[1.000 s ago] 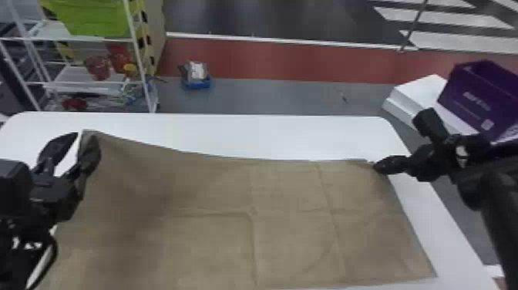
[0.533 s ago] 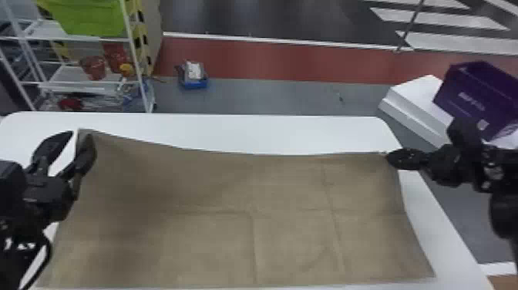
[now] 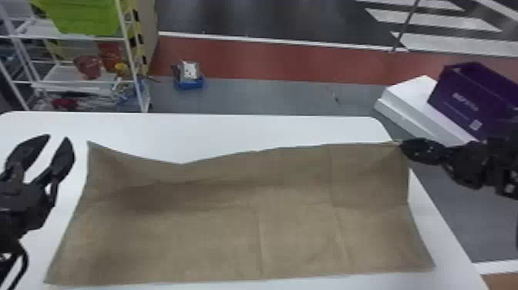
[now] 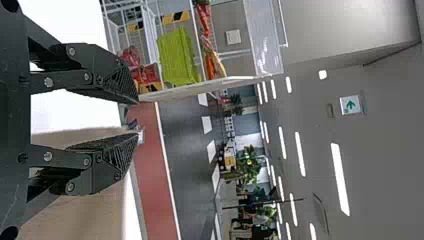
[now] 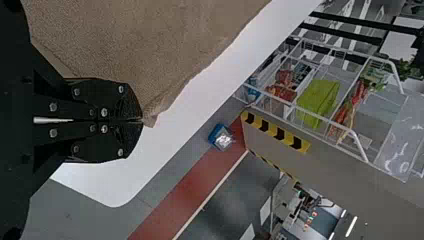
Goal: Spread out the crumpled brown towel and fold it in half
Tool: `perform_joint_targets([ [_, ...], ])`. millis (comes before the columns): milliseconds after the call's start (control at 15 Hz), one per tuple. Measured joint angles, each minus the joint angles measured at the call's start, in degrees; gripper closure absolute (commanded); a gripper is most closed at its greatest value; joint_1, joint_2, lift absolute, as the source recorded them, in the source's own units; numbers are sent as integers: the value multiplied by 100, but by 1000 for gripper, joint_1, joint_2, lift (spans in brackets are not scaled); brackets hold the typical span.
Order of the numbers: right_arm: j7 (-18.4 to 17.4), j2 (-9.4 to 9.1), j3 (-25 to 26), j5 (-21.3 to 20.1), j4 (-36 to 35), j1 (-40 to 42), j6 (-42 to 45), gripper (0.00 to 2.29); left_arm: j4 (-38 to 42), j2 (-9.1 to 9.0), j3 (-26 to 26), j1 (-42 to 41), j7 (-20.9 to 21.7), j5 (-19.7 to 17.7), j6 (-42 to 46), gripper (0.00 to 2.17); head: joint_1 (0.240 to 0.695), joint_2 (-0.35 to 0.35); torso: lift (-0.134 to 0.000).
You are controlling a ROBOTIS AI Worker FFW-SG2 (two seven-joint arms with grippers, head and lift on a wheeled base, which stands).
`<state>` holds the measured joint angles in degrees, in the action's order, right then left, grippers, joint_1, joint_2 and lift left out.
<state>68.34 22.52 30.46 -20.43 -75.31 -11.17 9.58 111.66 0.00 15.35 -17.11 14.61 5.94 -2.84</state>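
Head view first, and there was the brown towel (image 3: 216,235), spread wide from the lower left of the frame across the centre to the lower right, on the white table (image 3: 239,129)! Its far edge sagged between the upper left corner and the corner at my right gripper (image 3: 402,147), creases running through the cloth. That right gripper came in from the right side, its fingers closed tight, and what a grip, right on the towel's far right corner! Over at the left of the frame, my left gripper (image 3: 58,139) had its fingers well parted, nothing between them, just beside the other far corner. Up in the upper left stood a white rack (image 3: 133,73) with a green bin (image 3: 83,17); in the upper right, a purple box (image 3: 470,100) sat on a white block (image 3: 408,96). On to the left wrist view: my left gripper (image 4: 136,118) showed its two ridged pads (image 4: 122,85) facing each other across an open gap, the towel and the table beyond them. And the right wrist view: my right gripper (image 5: 142,121) had its fingertips pressed together, a small tip of the towel poking out past them, the rest of the cloth spreading away beside the fingers!
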Motion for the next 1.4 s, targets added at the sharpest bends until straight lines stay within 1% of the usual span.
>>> perform_joint_targets([
  [133,123,-51,148,251,-419,282,-26,1450,36,0,95,-116,41,-49,79,788,695,-128,-124],
  [267,153,-87,289,487,-795,619,-47,1450,63,0,168,-231,93,-72,107,788,695,-125,-124],
  [400,135,-81,300,467,-769,658,-60,1447,-17,0,181,-220,109,-44,111,785,695,-126,-124],
  [467,82,-78,254,382,-654,595,-64,1200,-71,0,154,-163,111,2,96,772,695,-128,-124],
  [533,-34,-83,175,289,-548,530,-108,556,-130,0,93,-83,113,61,62,741,695,-131,-124],
  [600,-312,-123,97,203,-498,499,-186,-2,-194,8,26,4,113,114,30,741,695,-135,-124],
  [733,-1208,-276,-11,-96,-471,488,-194,-2,-393,40,-99,202,112,181,8,741,695,-153,-124],
  [800,-1678,-326,-45,-209,-442,484,-175,43,-499,64,-153,288,112,193,5,741,695,-161,-124],
  [867,-1955,-345,-60,-275,-402,473,-167,46,-600,106,-216,362,112,206,6,741,695,-169,-124],
  [933,-2114,-364,-62,-324,-368,464,-161,46,-743,165,-308,461,112,243,6,741,695,-177,-124],
  [1000,-2147,-402,-42,-344,-357,473,-139,53,-900,211,-388,580,110,316,6,741,695,-186,-124],
  [1133,-2073,-473,-10,-339,-411,588,-108,174,-1191,264,-469,827,110,445,7,741,695,-185,-124],
  [1267,-1760,-511,5,-301,-476,652,-189,269,-1452,338,-500,1085,115,493,-4,745,695,-175,-124],
  [1333,-1633,-529,15,-278,-511,659,-259,475,-1567,377,-528,1223,126,529,-68,748,695,-166,-124],
  [1400,-1516,-551,21,-265,-563,664,-333,491,-1652,427,-591,1340,132,560,-197,748,695,-164,-124],
])
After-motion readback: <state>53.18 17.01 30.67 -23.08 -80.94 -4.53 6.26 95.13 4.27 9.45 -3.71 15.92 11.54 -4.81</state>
